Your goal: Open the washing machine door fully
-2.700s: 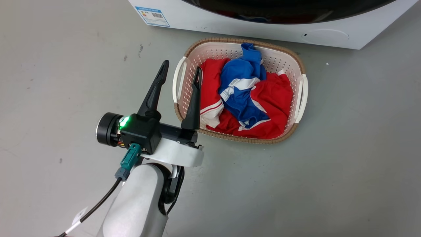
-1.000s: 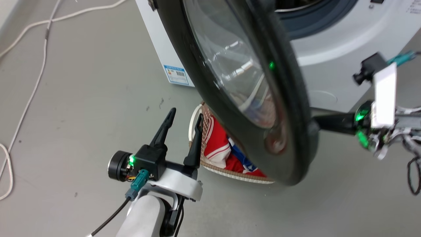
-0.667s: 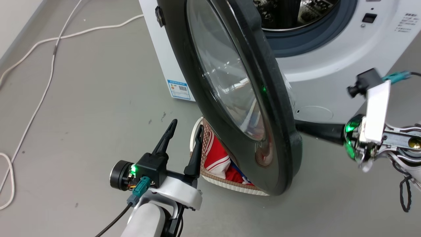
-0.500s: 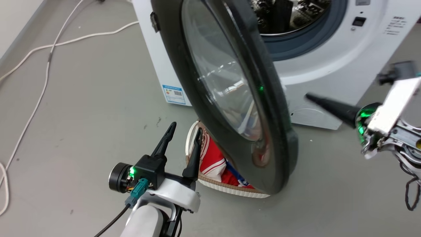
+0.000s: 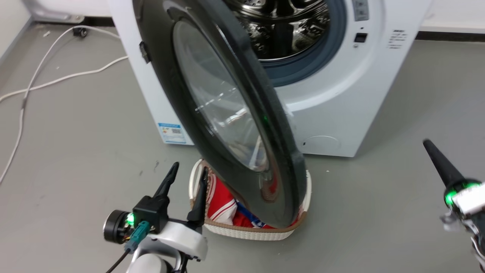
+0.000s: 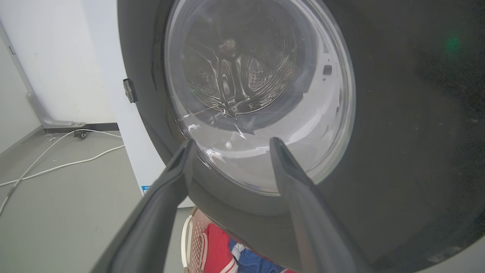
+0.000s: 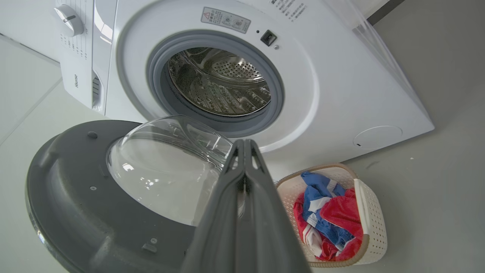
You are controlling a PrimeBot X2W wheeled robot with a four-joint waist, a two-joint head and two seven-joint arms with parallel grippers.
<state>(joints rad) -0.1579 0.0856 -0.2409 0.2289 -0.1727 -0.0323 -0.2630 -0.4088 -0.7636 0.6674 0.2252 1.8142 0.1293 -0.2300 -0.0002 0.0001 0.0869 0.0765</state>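
The head view looks forward and down on the washing machine (image 5: 333,102), the washing machine door (image 5: 219,110) and the laundry basket (image 5: 246,232) below it. The left wrist view faces the door's outer face from low and very near. The right wrist view, tilted and farther back, faces its inner face and the drum (image 7: 219,83). All three views share door and basket.

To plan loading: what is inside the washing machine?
The washing machine holds a bare perforated steel drum, no laundry visible; its near lower part is hidden behind the gasket.
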